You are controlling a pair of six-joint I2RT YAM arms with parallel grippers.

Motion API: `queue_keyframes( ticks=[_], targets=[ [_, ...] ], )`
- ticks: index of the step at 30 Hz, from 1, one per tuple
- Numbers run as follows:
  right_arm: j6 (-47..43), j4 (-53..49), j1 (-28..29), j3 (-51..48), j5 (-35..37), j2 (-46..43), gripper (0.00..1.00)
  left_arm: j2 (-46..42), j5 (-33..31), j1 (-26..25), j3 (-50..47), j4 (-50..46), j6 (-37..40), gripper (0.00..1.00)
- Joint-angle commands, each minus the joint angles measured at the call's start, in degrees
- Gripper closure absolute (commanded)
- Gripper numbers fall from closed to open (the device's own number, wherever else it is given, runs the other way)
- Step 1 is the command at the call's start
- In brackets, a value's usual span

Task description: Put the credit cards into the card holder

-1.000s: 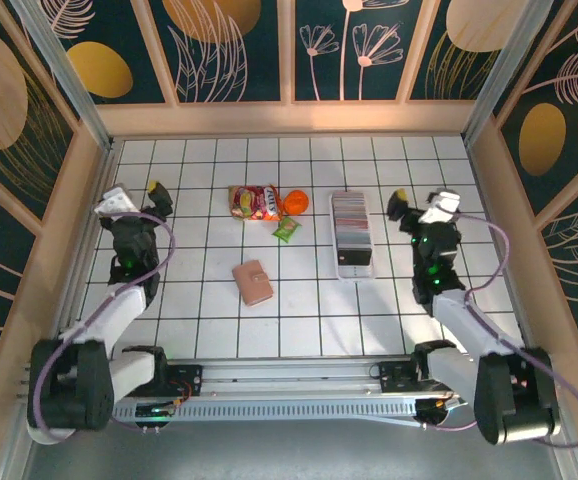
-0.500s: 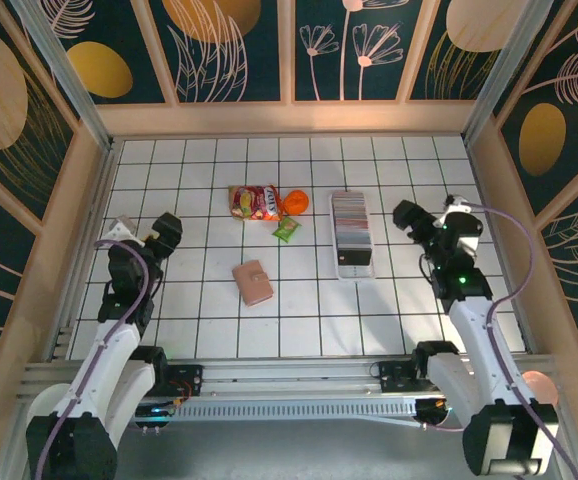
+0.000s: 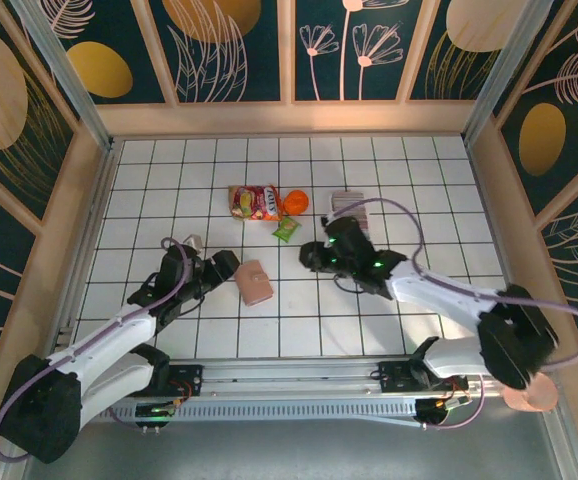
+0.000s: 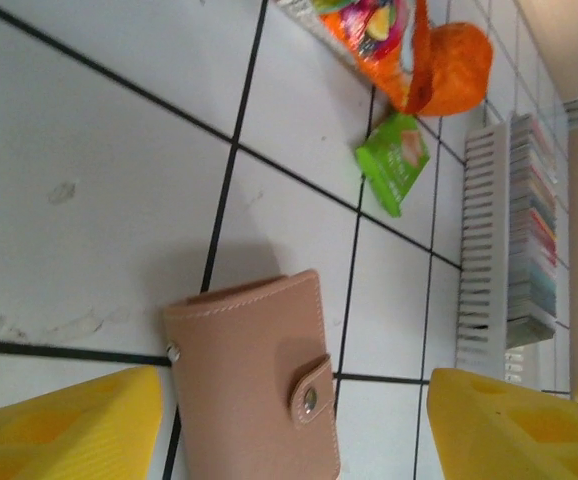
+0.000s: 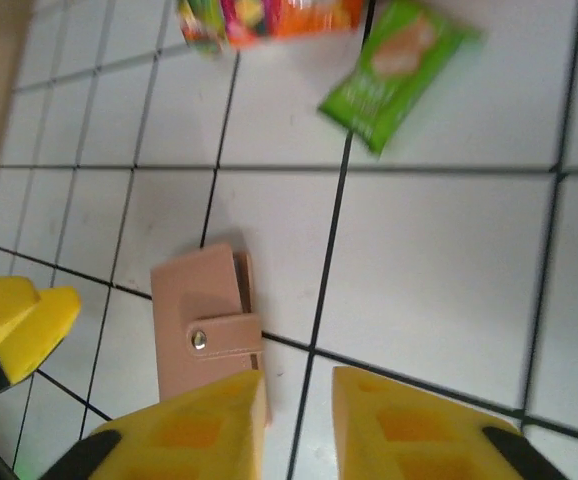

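Observation:
The salmon-pink card holder [image 3: 254, 282] lies closed and snapped on the tiled table. My left gripper [image 3: 226, 266] sits just to its left, open. In the left wrist view the card holder [image 4: 254, 375] lies between the wide-apart yellow fingers [image 4: 64, 425] of the left gripper [image 4: 289, 435]. My right gripper [image 3: 310, 258] hovers to the holder's right. In its wrist view the right gripper [image 5: 299, 430] shows only a narrow empty gap, with the card holder [image 5: 204, 325] beside its left finger. The credit cards [image 4: 534, 240] stand as a row in a white tray [image 4: 484, 250].
A colourful snack packet [image 3: 254, 201], an orange packet [image 3: 295, 202] and a small green packet [image 3: 286, 230] lie behind the card holder. The white tray [image 3: 345, 199] is partly covered by the right arm. Wooden walls ring the table.
Both arms have swung in from the table's sides to the card holder in the middle. Both pairs of jaws have narrowed, the right one far more.

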Motion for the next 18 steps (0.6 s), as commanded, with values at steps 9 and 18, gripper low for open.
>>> queue_keyframes(
  ticks=[9, 18],
  targets=[
    [3.1, 4.1, 6.7, 14.4, -0.5, 19.6, 0.93, -5.0, 0.1, -1.1, -3.3, -7.5, -0.3, 0.38],
    [4.1, 6.9, 6.7, 14.8, -1.8, 25.3, 0.94, -1.6, 3.4, -2.3, -2.3, -5.8, 1.5, 0.41]
  ],
)
